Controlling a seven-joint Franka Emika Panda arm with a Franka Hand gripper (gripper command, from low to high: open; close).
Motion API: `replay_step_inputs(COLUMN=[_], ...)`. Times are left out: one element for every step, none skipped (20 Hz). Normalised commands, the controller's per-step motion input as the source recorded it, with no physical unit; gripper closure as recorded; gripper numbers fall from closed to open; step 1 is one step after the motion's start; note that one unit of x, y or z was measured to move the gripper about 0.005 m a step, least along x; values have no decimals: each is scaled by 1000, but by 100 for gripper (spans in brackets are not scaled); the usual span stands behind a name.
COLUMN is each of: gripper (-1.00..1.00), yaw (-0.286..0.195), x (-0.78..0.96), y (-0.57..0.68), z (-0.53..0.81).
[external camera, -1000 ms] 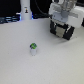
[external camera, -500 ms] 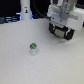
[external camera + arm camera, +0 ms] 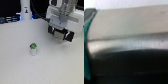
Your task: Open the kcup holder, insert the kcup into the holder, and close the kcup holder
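The kcup (image 3: 33,48) is a tiny whitish cup with a green top, standing upright on the white table (image 3: 20,65), alone and untouched. At the exterior view's upper right, the white arm comes down onto a black boxy shape with light marks, my gripper (image 3: 61,34). The gripper (image 3: 60,29) has a beige-grey block between its fingers, well away from the kcup. Its fingers stand apart on either side of the block. The wrist view is filled by a blurred grey and dark surface (image 3: 129,40) very close to the lens.
A white bottle-like post (image 3: 25,10) stands at the back, toward the exterior view's left. Dark clutter lines the far edge behind the table. A teal strip (image 3: 87,30) shows at one edge of the wrist view.
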Motion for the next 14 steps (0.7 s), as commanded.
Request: replay_step_inputs(gripper=[100,100,100,100,100,100,100,100,100,100,100,100,100,100], yaw=[-108,-105,-104,32,-101,-99,-99,-86,-99,-96,-94,-94,-103,-103], x=[895,886,883,879,874,869,863,815,801,822,827,823,729,800], y=[-390,-395,-398,-234,-399,-401,-405,-421,-435,-420,-416,-422,-405,-440], z=[184,185,186,206,193,191,191,184,207,198,194,190,200,195])
